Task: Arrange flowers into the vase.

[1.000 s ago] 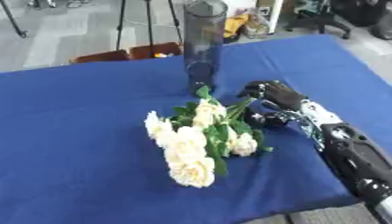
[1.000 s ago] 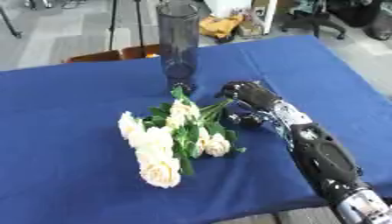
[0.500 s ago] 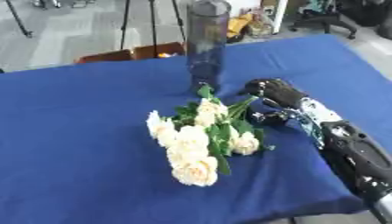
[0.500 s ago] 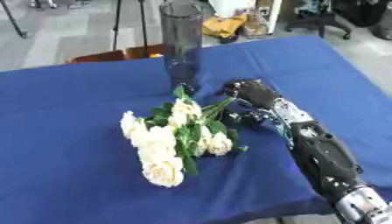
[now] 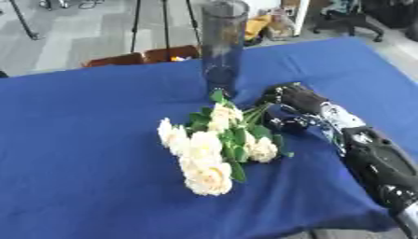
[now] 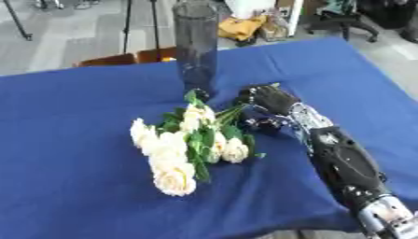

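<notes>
The flowers lie mid-tabletop, stems toward the right hand, whose fingers curl at the stem ends. The vase stands upright near the far edge.

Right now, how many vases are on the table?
1. A tall, dark, see-through vase stands upright at the far middle of the blue tablecloth, just behind the white roses. None looks hidden.
</notes>
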Motion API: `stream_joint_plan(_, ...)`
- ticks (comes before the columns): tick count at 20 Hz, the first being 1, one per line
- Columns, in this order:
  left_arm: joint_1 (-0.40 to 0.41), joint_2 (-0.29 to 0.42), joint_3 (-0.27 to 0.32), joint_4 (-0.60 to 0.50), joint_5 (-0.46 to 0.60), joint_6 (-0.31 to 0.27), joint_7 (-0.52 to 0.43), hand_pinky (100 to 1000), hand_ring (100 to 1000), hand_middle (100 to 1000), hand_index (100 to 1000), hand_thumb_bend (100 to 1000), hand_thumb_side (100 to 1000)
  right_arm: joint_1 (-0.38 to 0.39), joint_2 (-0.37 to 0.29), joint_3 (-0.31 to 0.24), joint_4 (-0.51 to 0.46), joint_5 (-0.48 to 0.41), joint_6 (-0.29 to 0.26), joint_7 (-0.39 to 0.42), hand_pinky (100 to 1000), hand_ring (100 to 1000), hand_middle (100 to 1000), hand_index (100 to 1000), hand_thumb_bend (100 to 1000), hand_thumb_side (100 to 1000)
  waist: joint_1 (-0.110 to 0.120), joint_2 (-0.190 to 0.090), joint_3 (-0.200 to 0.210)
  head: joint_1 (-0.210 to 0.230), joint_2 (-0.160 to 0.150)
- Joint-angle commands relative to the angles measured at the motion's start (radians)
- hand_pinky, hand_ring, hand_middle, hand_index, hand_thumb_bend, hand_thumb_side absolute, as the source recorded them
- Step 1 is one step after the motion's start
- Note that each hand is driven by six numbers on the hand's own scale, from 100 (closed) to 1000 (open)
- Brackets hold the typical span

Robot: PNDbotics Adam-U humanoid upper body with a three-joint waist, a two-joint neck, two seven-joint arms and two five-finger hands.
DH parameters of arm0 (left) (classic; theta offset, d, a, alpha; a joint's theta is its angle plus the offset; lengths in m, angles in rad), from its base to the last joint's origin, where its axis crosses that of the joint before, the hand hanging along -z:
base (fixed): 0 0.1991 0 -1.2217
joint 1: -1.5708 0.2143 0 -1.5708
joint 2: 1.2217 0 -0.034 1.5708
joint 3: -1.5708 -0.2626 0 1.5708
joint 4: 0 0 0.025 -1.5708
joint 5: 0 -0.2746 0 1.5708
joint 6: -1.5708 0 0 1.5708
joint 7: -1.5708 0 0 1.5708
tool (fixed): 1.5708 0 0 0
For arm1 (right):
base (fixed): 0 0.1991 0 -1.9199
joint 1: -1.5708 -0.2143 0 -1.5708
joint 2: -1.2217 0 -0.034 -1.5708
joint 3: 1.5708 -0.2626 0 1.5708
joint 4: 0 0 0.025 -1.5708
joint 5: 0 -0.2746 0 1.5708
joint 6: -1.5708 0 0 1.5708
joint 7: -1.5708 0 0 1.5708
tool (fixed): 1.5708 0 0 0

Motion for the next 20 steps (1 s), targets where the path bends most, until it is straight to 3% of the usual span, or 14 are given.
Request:
stream_joint_plan(1, -0.015, 0.007, 0.0, -0.011, 0.005, -0.001, -0.003, 495, 536, 508, 690, 403, 769, -0.007, -0.026, 0.005, 0.008, 0.018, -0.009, 0.006, 742, 786, 625, 773, 168, 100, 0.016, -0.002, 0.002, -0.001, -0.005)
stream_joint_plan(2, -0.015, 0.007, 0.0, -0.011, 0.005, -0.001, -0.003, 495, 536, 508, 690, 403, 769, -0.007, -0.026, 0.005, 0.008, 0.018, -0.01, 0.006, 742, 786, 625, 773, 168, 100, 0.016, -0.002, 0.002, -0.001, -0.005)
stream_joint_plan(3, -0.015, 0.007, 0.0, -0.011, 0.005, -0.001, -0.003, 495, 535, 508, 689, 403, 770, -0.004, -0.029, 0.006, 0.007, 0.019, -0.011, 0.007, 662, 717, 523, 663, 100, 100, 0.016, -0.001, 0.002, 0.0, -0.004)
stream_joint_plan(7, -0.015, 0.007, 0.0, -0.011, 0.006, -0.001, -0.003, 495, 535, 508, 689, 403, 769, 0.003, -0.035, 0.009, 0.002, 0.017, -0.014, 0.009, 630, 689, 492, 630, 100, 100, 0.015, -0.001, 0.001, 0.001, -0.002)
stream_joint_plan(13, -0.014, 0.007, 0.001, -0.011, 0.007, -0.001, -0.002, 496, 535, 508, 689, 404, 769, 0.006, -0.038, 0.007, 0.002, 0.016, -0.013, -0.009, 548, 628, 405, 480, 100, 100, 0.015, -0.002, -0.001, 0.003, -0.001)
stream_joint_plan(19, -0.014, 0.007, 0.001, -0.011, 0.009, -0.001, -0.002, 496, 535, 508, 689, 404, 769, 0.007, -0.037, 0.007, 0.008, 0.021, -0.013, -0.016, 548, 628, 405, 480, 100, 100, 0.015, -0.002, -0.001, 0.004, -0.001)
stream_joint_plan(20, -0.015, 0.007, 0.001, -0.011, 0.009, -0.001, -0.002, 496, 535, 508, 689, 404, 769, 0.007, -0.035, 0.008, 0.006, 0.021, -0.016, -0.019, 489, 586, 324, 378, 375, 100, 0.016, -0.003, -0.001, 0.003, -0.001)
